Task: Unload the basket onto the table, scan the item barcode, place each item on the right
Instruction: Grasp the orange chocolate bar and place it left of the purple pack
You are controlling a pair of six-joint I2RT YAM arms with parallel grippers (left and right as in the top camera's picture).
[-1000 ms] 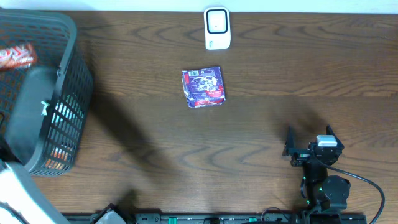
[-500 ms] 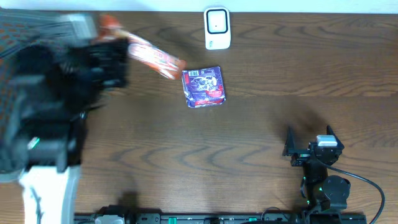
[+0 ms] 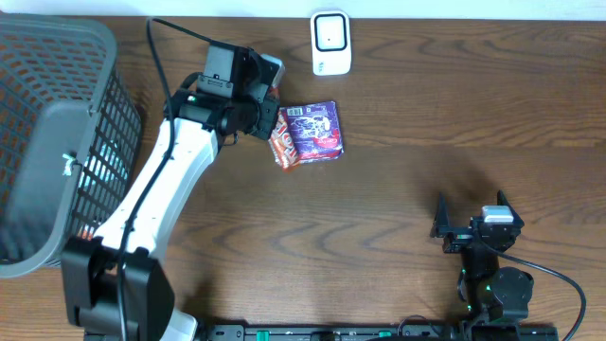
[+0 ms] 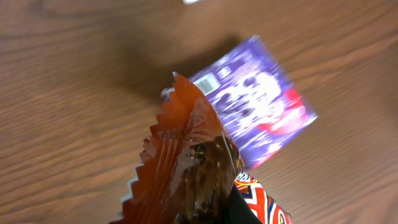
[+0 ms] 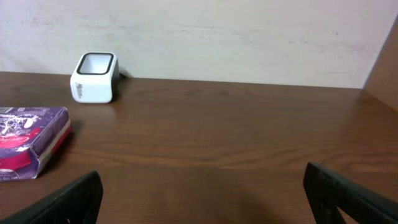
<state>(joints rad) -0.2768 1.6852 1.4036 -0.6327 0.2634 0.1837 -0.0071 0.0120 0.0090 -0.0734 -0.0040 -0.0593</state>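
Snack wrapper (image 4: 186, 168) is pinched by the closed left fingers (image 3: 258, 118) just beside the purple packet (image 3: 317, 131) on the counter (image 3: 426, 142), below the white scanner (image 3: 330, 43), presumably for barcode presentation. The right fingers (image 5: 348, 193) are spread wide and empty.

1 red-orange crimped snack wrapper (image 3: 282, 145) tilted, at left edge of purple pkt (image 3: 317, 131) (contact unclear), white scanner (image 3: 330, 43) upright behind

Overhead, basket (image 3: 114, 142) cut off at nine o'clock. Left wrist: purple packet (image 4: 261, 106) print blurred, red wrapper (image 4: 186, 168) cropped at six o'clock.
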